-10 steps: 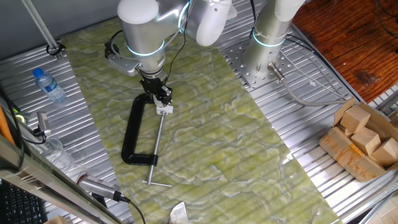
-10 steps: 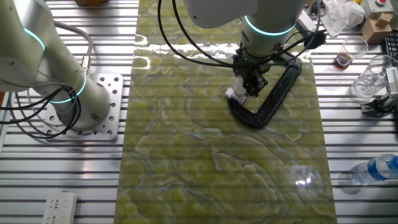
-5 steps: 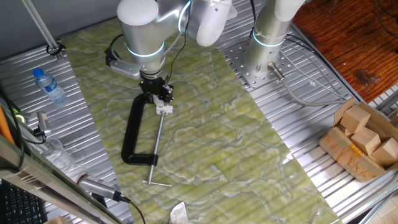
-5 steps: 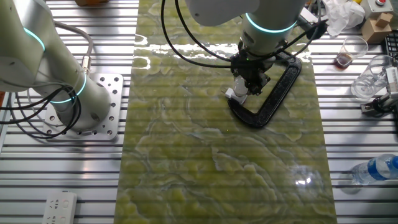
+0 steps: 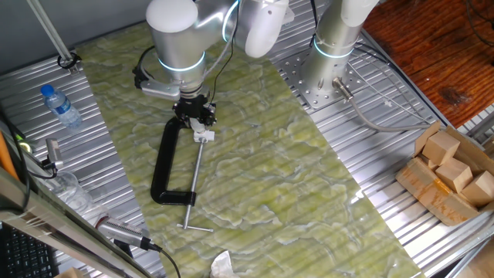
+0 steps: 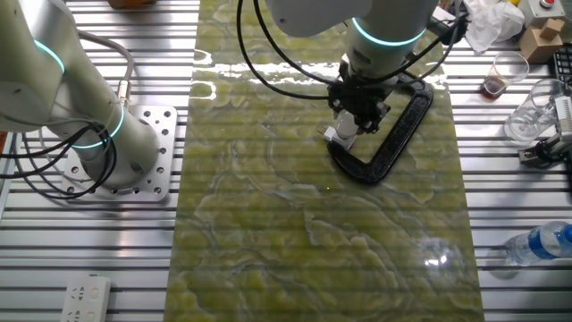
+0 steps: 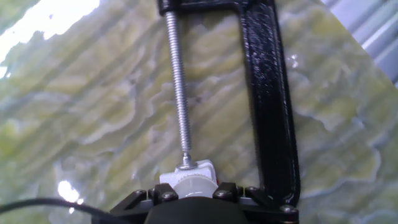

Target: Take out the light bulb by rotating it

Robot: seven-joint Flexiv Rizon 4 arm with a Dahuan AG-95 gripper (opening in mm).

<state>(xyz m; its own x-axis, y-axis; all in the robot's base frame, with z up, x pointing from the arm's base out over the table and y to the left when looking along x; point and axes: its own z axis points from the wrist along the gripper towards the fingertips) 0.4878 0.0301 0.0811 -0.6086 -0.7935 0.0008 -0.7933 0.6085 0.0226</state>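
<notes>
In the hand view the light bulb [image 7: 190, 188] shows as a small white frosted dome at the bottom edge, sitting in a white square socket piece [image 7: 189, 170]. The socket is held at the end of the screw [image 7: 177, 81] of a black C-clamp [image 7: 267, 93] lying flat on the green mat. My gripper [image 7: 189, 194] is shut on the bulb, a black fingertip [image 7: 165, 193] on either side of it. In both fixed views the gripper [image 5: 195, 117] [image 6: 357, 118] points straight down over the clamp [image 5: 164, 166] [image 6: 393, 134] and partly hides the bulb; the socket [image 5: 204, 136] [image 6: 338, 137] shows below it.
A second arm's base [image 5: 332, 54] [image 6: 89, 134] stands beside the mat. A clear bottle [image 5: 60, 106] [image 6: 541, 241] lies on the metal table, a box of wooden blocks [image 5: 451, 174] sits at one side, and a plastic cup [image 6: 500, 72] at the other.
My wrist has turned a little about its vertical axis while staying over the socket. The clamp and socket have not moved.
</notes>
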